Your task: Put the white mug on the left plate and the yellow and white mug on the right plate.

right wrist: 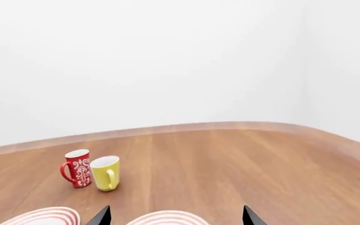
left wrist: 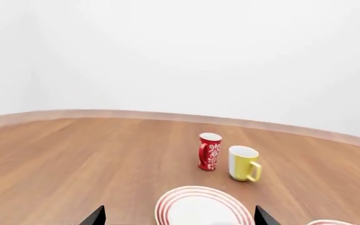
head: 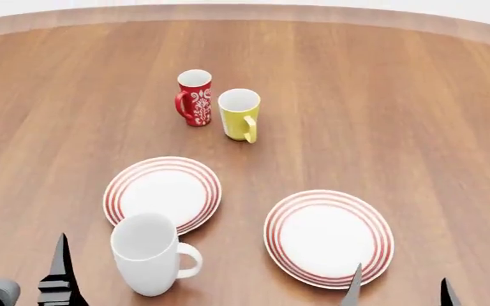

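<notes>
The large white mug (head: 147,254) stands upright at the near edge of the left plate (head: 163,193), its handle to the right. The yellow and white mug (head: 239,114) stands further back, beside a red patterned mug (head: 194,97). The right plate (head: 328,237) lies bare at the near right. My left gripper (head: 20,264) is open and empty, low at the near left, just left of the white mug. My right gripper (head: 398,290) is open and empty over the right plate's near edge. In the left wrist view the left plate (left wrist: 202,206) lies between the spread jaws; the yellow and white mug (left wrist: 243,163) stands beyond.
The wooden table (head: 398,115) has a raised rim (head: 245,11) at the back, with a white wall behind it. The right wrist view shows the red mug (right wrist: 77,168), the yellow and white mug (right wrist: 105,173) and the tops of both plates (right wrist: 167,218).
</notes>
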Tool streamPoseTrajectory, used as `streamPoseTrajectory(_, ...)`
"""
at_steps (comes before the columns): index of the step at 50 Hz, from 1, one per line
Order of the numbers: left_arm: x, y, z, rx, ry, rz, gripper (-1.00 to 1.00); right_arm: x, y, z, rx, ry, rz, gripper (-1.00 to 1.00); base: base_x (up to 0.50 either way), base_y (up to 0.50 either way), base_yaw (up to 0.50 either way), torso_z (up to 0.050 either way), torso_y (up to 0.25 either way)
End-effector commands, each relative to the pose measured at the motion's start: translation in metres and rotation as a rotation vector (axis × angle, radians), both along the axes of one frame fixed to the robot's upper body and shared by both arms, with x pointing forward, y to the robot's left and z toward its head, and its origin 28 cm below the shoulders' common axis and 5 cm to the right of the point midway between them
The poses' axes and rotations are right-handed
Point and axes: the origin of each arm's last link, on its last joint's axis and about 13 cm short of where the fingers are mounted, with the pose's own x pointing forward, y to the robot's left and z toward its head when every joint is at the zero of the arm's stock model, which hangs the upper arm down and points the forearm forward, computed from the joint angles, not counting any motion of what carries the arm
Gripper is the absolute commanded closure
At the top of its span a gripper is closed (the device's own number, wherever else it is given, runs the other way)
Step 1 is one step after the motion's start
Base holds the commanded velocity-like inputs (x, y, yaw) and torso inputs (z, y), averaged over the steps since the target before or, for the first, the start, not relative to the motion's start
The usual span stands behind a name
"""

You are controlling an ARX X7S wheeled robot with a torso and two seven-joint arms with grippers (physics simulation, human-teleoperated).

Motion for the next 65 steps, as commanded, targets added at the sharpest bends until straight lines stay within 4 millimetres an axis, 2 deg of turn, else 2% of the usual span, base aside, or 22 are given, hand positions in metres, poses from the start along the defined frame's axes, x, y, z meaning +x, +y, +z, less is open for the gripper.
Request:
streamPoseTrajectory(1,0.002,0.003,0.004,-0.047,0.013,0.021,-1.00,-0.003,-0.002,0.005,0.002,-0.007,-0.009,-1.00,0.00,0.00,0.00,0.000,0.000)
streamPoseTrajectory(11,0.001,-0.001,0.004,-0.036,-0.009,0.003,-1.00,-0.001,-0.003,0.004,-0.008,-0.006,-0.021,-1.00,0.36,0.00,0.00,0.000,0.000)
streamPoseTrajectory(18,0.001,0.000,0.004,-0.030,-0.017,0.001,-1.00,-0.002,-0.002,0.004,-0.042,-0.015,-0.024,-1.00,0.00,0.00,0.03,0.000,0.000)
streamPoseTrajectory(65,0.003,-0.002,0.002,0.001,-0.030,-0.005,-1.00,0.009,0.007,-0.003,-0.117,0.050,0.043,-1.00,0.00,0.00,0.50,0.000,0.000)
